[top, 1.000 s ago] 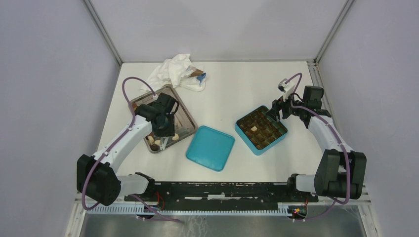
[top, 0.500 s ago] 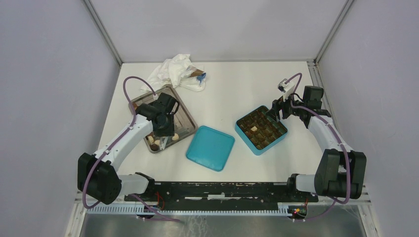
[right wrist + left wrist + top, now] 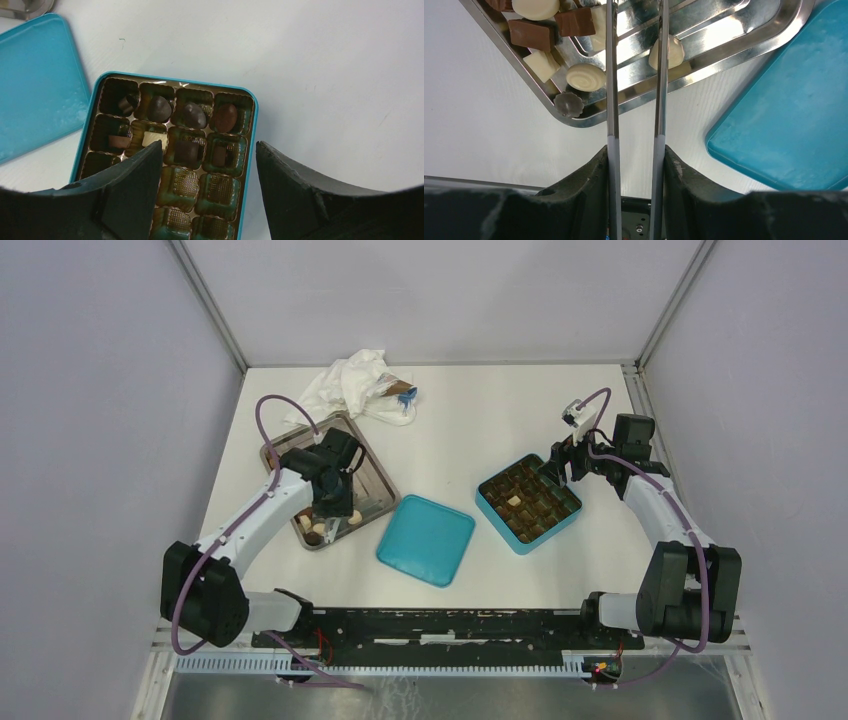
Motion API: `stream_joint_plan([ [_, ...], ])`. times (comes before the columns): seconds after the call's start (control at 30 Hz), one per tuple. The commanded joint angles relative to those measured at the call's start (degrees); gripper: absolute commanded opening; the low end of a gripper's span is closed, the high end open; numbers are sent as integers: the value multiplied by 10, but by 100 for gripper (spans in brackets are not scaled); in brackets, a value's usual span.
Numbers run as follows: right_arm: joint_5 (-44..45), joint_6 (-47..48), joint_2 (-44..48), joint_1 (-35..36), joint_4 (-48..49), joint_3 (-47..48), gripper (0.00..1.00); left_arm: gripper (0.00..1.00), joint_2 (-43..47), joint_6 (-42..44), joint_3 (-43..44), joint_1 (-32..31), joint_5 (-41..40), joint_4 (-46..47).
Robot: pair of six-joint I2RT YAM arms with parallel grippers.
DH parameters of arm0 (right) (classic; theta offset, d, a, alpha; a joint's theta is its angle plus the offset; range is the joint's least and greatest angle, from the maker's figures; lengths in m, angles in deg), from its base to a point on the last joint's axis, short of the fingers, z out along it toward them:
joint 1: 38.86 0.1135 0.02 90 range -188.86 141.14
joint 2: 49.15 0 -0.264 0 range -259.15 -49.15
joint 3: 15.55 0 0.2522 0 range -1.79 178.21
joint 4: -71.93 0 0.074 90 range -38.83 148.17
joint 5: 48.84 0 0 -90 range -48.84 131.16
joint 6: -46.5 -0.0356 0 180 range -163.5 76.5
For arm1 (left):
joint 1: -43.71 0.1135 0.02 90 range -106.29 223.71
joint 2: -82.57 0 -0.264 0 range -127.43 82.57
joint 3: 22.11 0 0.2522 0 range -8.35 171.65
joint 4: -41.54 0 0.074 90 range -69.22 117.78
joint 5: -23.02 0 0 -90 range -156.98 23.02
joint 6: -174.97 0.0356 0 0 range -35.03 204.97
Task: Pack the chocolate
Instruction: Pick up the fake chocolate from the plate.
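The tray [image 3: 724, 55] and the tips of the tongs in the left gripper [image 3: 636, 7] run off at twelve o'clock, the teal lid [image 3: 794, 115] at three.

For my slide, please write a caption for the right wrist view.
Open right gripper above the teal box, several chocolates in its tray cells, teal lid lying beside.

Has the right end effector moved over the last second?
No: the right end effector stays over the box's far-right edge in the top view.

A teal box [image 3: 498, 524] and lid [image 3: 425, 538], a silver tray [image 3: 734, 35], chocolate [image 3: 530, 35] in dark brown, mid-brown and cream, one swirl-patterned.
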Motion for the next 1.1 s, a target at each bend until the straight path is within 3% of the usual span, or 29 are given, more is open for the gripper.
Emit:
stream_joint_plan([
  [0.0, -13, 7, 0, 0, 10, -2, 74, 21, 6, 20, 5, 4, 3, 6],
  [0.17, -13, 7, -1, 0, 11, -2, 74, 2, 29, 16, 11, 3, -1, 3],
  [0.4, -16, 10, -2, 0, 10, -4, 74, 2, 73, 11, 21, 3, 10, 8],
  [0.6, -15, 20, 2, 0, 10, -6, 74, 2, 139, 15, 13, 0, 113, 62],
  [0.87, 108, 62, 8, -4, -4, 0, 73, 2, 215, -15, -35, -20, 263, 196],
  [1.07, 135, 97, -20, -5, -40, 17, 64, 2, 215, -42, -55, -70, 278, 271],
])
